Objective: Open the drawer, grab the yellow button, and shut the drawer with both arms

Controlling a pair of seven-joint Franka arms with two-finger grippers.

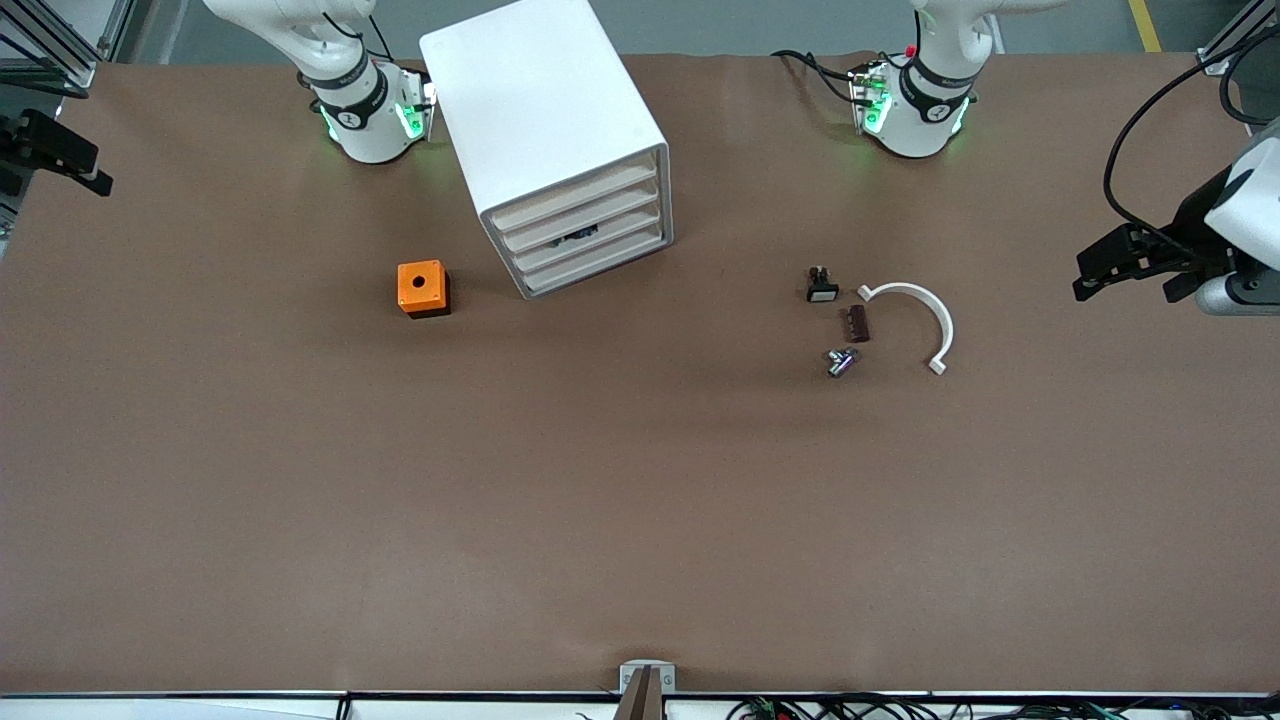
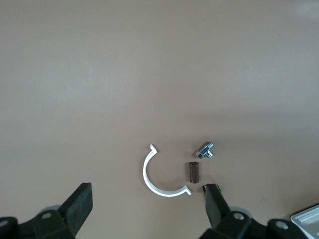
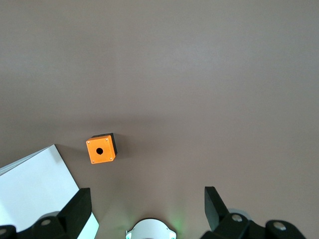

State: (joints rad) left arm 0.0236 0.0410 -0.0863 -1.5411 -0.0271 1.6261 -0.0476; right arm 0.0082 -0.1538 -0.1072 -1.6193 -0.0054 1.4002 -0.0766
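Observation:
The white drawer cabinet (image 1: 545, 120) stands near the right arm's base, with all its drawers (image 1: 590, 240) shut. A small dark bit shows at one drawer's front edge. The button is hidden. My left gripper (image 1: 1125, 280) hangs open and empty high over the left arm's end of the table. In the left wrist view the left gripper (image 2: 148, 204) looks down on loose small parts. My right gripper (image 1: 60, 160) is open and empty, high over the right arm's end. In the right wrist view the right gripper (image 3: 147, 206) sees the cabinet's corner (image 3: 30, 184) below.
An orange cube with a hole (image 1: 422, 288) (image 3: 100, 149) sits beside the cabinet. Toward the left arm's end lie a white arc-shaped clip (image 1: 915, 315) (image 2: 159, 179), a brown part (image 1: 857, 323) (image 2: 193, 172), a metal fitting (image 1: 841, 362) (image 2: 205, 150) and a black part with a white face (image 1: 822, 287).

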